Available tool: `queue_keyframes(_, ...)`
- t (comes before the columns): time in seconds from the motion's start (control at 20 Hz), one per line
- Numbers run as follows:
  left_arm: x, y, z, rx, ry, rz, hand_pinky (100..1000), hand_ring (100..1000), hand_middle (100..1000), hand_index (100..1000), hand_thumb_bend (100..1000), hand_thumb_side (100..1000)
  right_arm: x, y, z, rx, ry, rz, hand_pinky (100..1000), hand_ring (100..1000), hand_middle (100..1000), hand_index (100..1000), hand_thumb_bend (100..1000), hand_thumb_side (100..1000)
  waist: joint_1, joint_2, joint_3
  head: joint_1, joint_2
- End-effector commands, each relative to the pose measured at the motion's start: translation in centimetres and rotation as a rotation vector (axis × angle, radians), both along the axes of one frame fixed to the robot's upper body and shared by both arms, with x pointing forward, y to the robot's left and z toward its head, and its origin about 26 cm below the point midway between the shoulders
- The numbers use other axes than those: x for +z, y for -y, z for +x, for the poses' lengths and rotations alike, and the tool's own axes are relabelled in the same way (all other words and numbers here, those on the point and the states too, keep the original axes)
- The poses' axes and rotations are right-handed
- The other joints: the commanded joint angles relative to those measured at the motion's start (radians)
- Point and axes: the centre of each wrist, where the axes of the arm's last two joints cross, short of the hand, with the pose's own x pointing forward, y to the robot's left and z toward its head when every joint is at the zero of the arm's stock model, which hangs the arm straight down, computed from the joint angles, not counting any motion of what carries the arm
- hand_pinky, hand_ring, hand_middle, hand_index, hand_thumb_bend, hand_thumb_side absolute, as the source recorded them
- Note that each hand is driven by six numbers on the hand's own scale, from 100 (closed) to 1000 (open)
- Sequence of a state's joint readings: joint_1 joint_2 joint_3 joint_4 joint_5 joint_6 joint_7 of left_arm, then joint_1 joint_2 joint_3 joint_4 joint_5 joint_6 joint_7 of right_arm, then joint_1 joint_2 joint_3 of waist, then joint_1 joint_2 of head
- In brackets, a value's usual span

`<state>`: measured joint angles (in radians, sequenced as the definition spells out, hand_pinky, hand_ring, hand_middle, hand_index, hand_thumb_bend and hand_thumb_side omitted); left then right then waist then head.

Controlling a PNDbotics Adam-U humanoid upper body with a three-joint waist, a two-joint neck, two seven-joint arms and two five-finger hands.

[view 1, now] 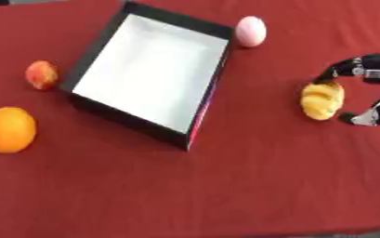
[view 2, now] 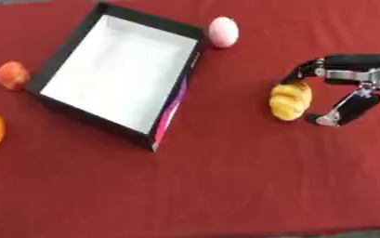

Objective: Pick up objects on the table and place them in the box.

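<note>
Black-walled rectangular box (view 1: 87, 58) with bare white floor, nothing inside, on red cloth tabletop (view 1: 250, 186). At right, black right hand (view 2: 351, 88), fingers curved beside ridged yellow fruit (view 2: 291, 101), not yet clasping.

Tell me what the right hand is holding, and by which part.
The right hand curls around the yellow ridged object from its right side; actual contact cannot be told.

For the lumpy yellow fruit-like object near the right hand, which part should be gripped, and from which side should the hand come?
Probably across the narrow middle of the lumpy yellow object, coming from its right. It lies lengthwise on the red tablecloth, ends pointing left and right in the view, so its short width fits between thumb and fingers. The right hand is already on that side, fingers curved at its top and lower right, not yet closed.
</note>
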<state>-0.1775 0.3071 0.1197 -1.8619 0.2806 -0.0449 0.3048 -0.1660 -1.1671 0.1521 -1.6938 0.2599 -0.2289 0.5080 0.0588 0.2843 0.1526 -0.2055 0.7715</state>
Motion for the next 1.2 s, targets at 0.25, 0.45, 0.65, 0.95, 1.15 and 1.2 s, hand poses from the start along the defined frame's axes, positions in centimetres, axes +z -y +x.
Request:
queue_keyframes(0.25, 0.6, 0.0, 0.1, -0.014, 0.016, 0.009, 864, 784, 777, 795, 183, 845, -0.2, 0.1, 0.3, -0.013, 0.033, -0.037, 906, 832, 769, 879, 292, 145, 0.013, 0.007, 0.004, -0.005, -0.009)
queue_keyframes(0.45, 0.6, 0.1, 0.1, -0.016, 0.016, 0.008, 865, 784, 775, 794, 182, 844, -0.8, -0.2, 0.4, -0.021, 0.071, -0.022, 891, 809, 665, 824, 264, 154, 0.013, 0.009, 0.006, -0.006, -0.011)
queue_keyframes(0.65, 0.6, 0.1, 0.1, -0.020, 0.015, 0.007, 865, 785, 773, 794, 182, 844, -1.2, -0.5, 0.5, -0.044, 0.123, 0.032, 873, 783, 575, 756, 211, 144, 0.014, 0.010, 0.007, -0.004, -0.014)
queue_keyframes(0.95, 0.6, 0.2, 0.1, -0.024, 0.016, 0.005, 865, 783, 767, 789, 184, 842, -1.4, -0.9, 0.6, -0.066, 0.228, 0.074, 827, 711, 472, 653, 312, 100, 0.014, 0.009, 0.010, -0.007, -0.019)
queue_keyframes(1.15, 0.6, 0.2, 0.1, -0.025, 0.014, 0.001, 866, 782, 766, 788, 185, 843, -1.7, -1.0, 0.6, -0.047, 0.279, 0.062, 811, 681, 454, 628, 222, 100, 0.012, 0.009, 0.012, -0.008, -0.018)
queue_keyframes(1.2, 0.5, 0.2, 0.1, -0.025, 0.013, 0.001, 866, 782, 766, 788, 185, 843, -1.7, -1.0, 0.6, -0.042, 0.289, 0.066, 810, 681, 456, 631, 207, 100, 0.012, 0.009, 0.012, -0.007, -0.018)
